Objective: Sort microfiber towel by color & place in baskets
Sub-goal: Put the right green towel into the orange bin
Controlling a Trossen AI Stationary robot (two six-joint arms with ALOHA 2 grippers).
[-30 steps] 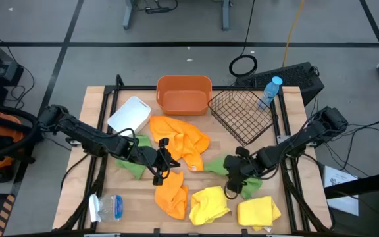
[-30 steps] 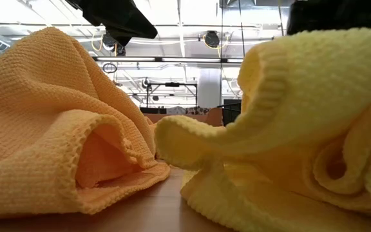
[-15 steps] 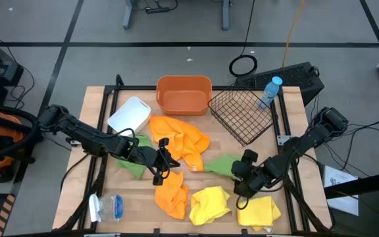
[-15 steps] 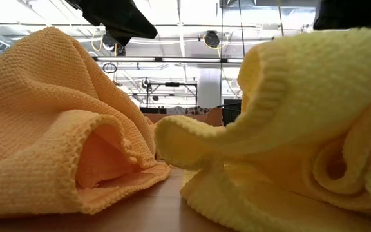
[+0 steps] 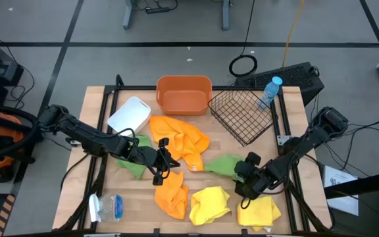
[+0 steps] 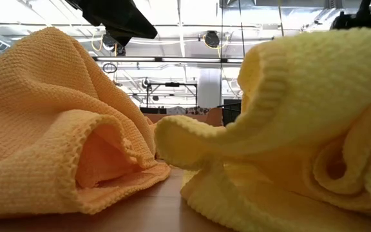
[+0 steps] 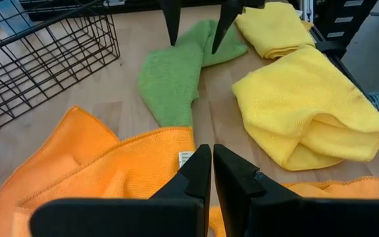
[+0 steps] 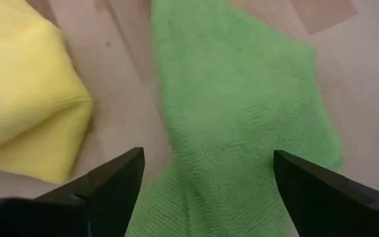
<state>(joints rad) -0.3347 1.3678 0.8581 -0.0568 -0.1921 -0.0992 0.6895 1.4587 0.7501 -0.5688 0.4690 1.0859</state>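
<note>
Right end effector [image 5: 242,184], now spread, has moved down over the flat green microfiber towel [image 5: 220,164]; left end effector [image 5: 161,168] stays clenched, empty.

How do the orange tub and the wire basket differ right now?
The orange tub has solid orange plastic walls; the wire basket is open black mesh. The tub sits square to the table's far edge, while the basket is turned at an angle, nearer the right side. Both sit at the far side of the table and hold no towels yet.
</note>
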